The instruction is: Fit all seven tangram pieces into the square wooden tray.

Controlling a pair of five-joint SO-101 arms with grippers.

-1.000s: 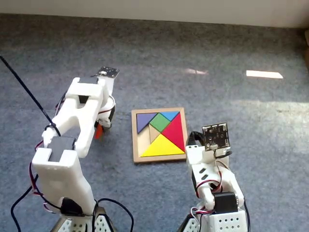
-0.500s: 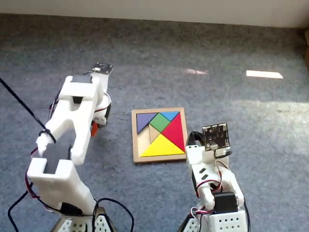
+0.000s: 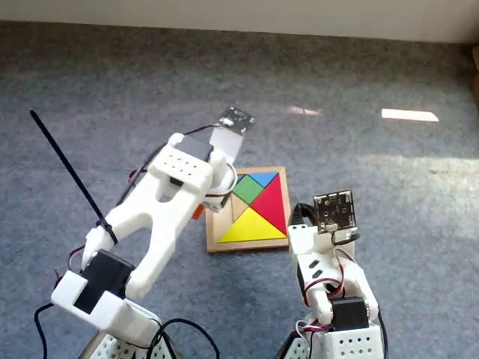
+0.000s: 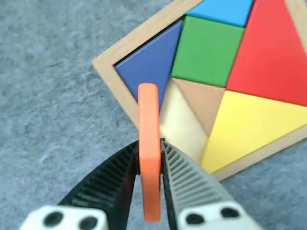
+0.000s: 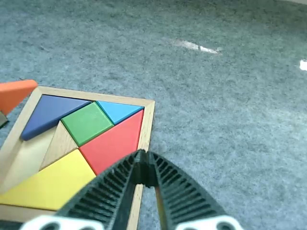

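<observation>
The square wooden tray (image 3: 247, 246) lies on the grey carpet with a dark blue triangle (image 4: 146, 69), green square (image 4: 206, 50), light blue piece (image 4: 223, 9), red triangle (image 4: 273, 52), yellow triangle (image 4: 254, 127) and tan triangle (image 4: 201, 100) in it. A bare pale slot (image 4: 180, 127) lies along one side. My left gripper (image 4: 149, 143) is shut on an orange piece (image 4: 148, 158), held on edge just above the tray's rim (image 4: 108, 67) beside that slot. The orange piece (image 3: 197, 212) hangs at the tray's left edge. My right gripper (image 5: 144, 167) is shut and empty, near the tray's right front corner.
Grey carpet (image 3: 359, 112) surrounds the tray on all sides. The right arm's base (image 3: 337, 321) stands close in front of the tray. A black cable (image 3: 67, 172) runs up from the left arm.
My left arm has swung right from the carpet left of the tray, carrying the orange piece to the tray's left edge. The right arm has kept still.
</observation>
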